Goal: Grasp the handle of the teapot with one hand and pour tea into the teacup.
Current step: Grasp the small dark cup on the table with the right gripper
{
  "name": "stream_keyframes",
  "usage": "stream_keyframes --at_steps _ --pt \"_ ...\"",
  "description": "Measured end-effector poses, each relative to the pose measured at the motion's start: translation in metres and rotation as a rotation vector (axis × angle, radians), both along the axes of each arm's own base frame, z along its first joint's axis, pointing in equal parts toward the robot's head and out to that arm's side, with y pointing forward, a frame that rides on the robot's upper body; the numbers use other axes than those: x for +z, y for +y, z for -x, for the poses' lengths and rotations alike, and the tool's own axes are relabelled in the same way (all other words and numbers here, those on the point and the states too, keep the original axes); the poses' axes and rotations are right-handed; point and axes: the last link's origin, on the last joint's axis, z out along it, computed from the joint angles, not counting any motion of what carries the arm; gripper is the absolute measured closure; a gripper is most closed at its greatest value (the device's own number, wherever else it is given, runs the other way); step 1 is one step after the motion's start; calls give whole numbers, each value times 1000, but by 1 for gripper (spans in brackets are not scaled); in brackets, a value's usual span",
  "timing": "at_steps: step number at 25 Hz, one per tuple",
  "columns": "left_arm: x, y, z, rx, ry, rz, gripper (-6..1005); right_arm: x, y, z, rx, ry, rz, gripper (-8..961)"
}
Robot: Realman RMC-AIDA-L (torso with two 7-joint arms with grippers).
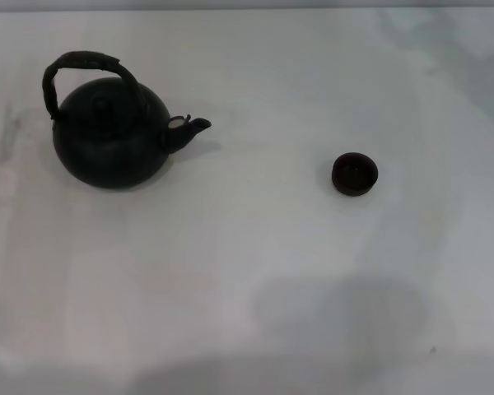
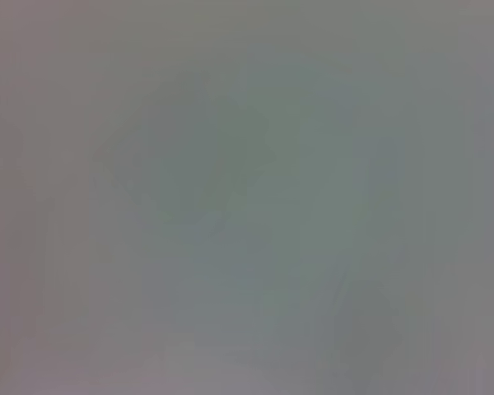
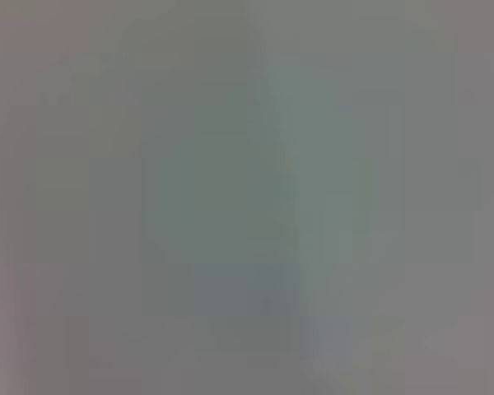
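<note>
While the head view covers the whole white table (image 1: 255, 271), neither arm shows in it, and neither gripper is visible in any view, though both are open. Both wrist views give only a featureless grey blur; nothing in them can be identified.

The teapot (image 1: 109, 141) stands upright on the table at the far left. Matte black, round body. Its short spout (image 1: 191, 128) points toward the right, roughly in the direction of the cup. The handle (image 1: 86, 72) arches up over the lid, upright, with a rough wrapped section across its top. A small lid knob (image 1: 101, 104) sits under the arch. Nothing is touching the handle.

The teacup (image 1: 355, 174) sits on the table to the right of the teapot, well apart from it, a little nearer the robot than the spout. Small, dark, low, no handle, opening facing up. Its contents cannot be made out.

Soft shadows lie on the table along the near edge, one broad patch near the centre. Teapot and teacup both rest on the surface, free of any grip.
</note>
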Motion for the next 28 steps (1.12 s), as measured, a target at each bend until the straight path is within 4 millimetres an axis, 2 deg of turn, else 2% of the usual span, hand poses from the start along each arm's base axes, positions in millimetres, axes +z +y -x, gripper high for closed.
stream_keyframes --at_steps 3,7,14,24,28 --pt "0 1 -1 -2 0 0 170 -2 1 13 39 -50 82 112" --pt "0 3 -2 -7 0 0 170 -7 -3 41 121 -175 243 112" --pt "1 3 -2 -9 0 -1 170 -27 -16 78 174 -337 478 112" --pt "1 4 -2 -9 2 -1 170 -71 -36 119 115 -649 774 112" --pt "1 4 -2 -9 2 -1 170 -80 -39 123 83 -730 803 113"
